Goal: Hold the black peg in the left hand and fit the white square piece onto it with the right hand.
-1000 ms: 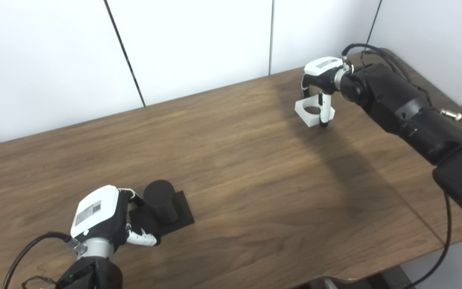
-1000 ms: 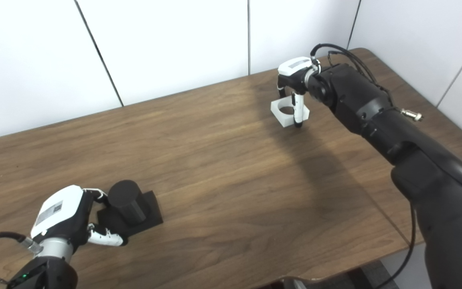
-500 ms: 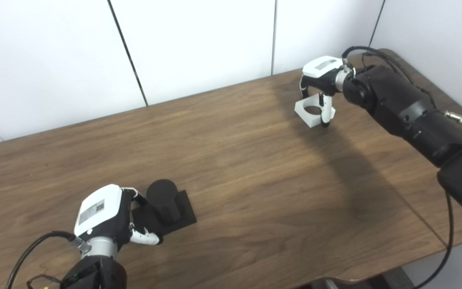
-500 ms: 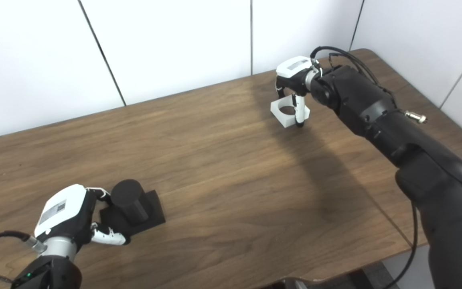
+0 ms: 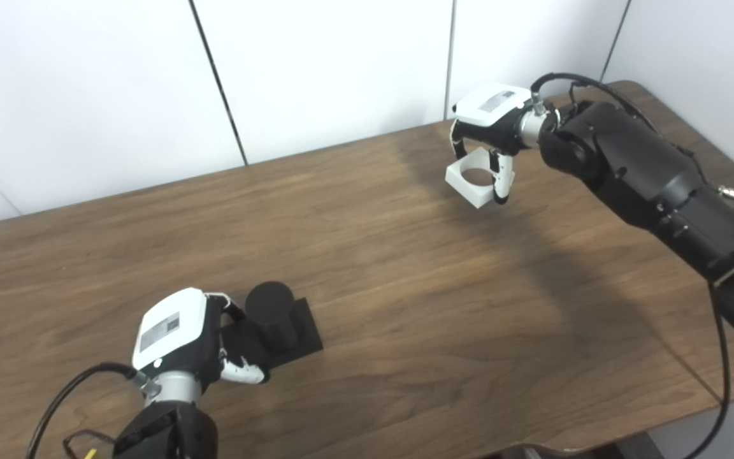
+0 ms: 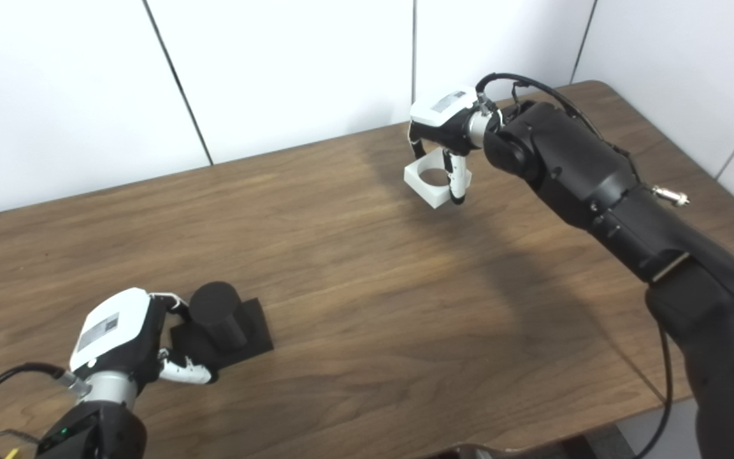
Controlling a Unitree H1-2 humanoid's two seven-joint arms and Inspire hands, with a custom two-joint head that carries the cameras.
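The black peg (image 5: 270,312), a round post on a square black base, stands on the table at the near left. My left hand (image 5: 179,338) grips the base's left edge with fingers and thumb closed on it. At the far right, the white square piece (image 5: 472,184) with a round hole is pinched in my right hand (image 5: 491,124), which hangs over it from above. The piece looks lifted a little off the wood and tilted. The two parts are far apart across the table.
The wooden table (image 5: 405,293) runs from a white panelled wall (image 5: 316,70) at the back to its near edge at the bottom right. A black cable (image 5: 717,382) hangs off my right arm past that edge.
My right hand has carried the white piece leftward, toward the middle, and slightly off the table. The camera view has also shifted. My left hand stays clamped on the peg's base.
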